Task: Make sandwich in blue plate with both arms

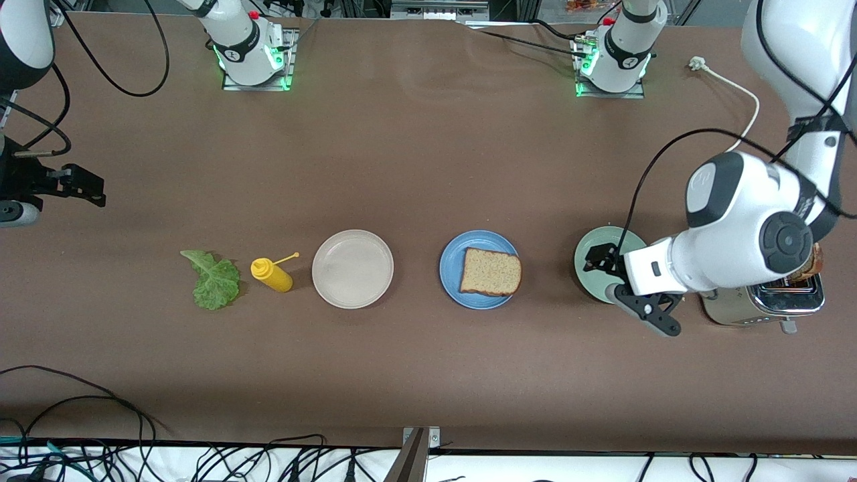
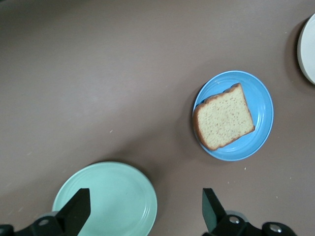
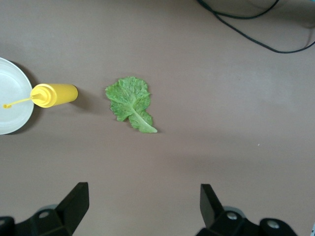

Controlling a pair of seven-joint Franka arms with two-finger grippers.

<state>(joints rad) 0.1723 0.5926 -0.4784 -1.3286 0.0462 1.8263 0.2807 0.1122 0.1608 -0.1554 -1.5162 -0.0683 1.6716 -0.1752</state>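
Black cables [image 1: 201,462] lie along the near edge of the brown table [image 1: 428,375]. One bread slice [image 1: 491,272] lies flat on the blue plate [image 1: 455,284], its long side running along the table, and the lettuce leaf [image 1: 214,279] lies toward the right arm's end. The left gripper [image 1: 629,284] hangs spread wide over the green plate [image 1: 586,264], and the right gripper [image 1: 80,184] waits spread wide over bare table.

brown table [image 1: 428,154], plates (three), lettuce [image 1: 215,280], bottle [image 1: 271,274]

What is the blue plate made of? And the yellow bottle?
The blue plate looks like matte plastic, maybe ceramic: even colour, no glare. The yellow bottle looks like soft, smooth plastic with a thin nozzle, the squeezy kind. I can't be sure from looks alone.
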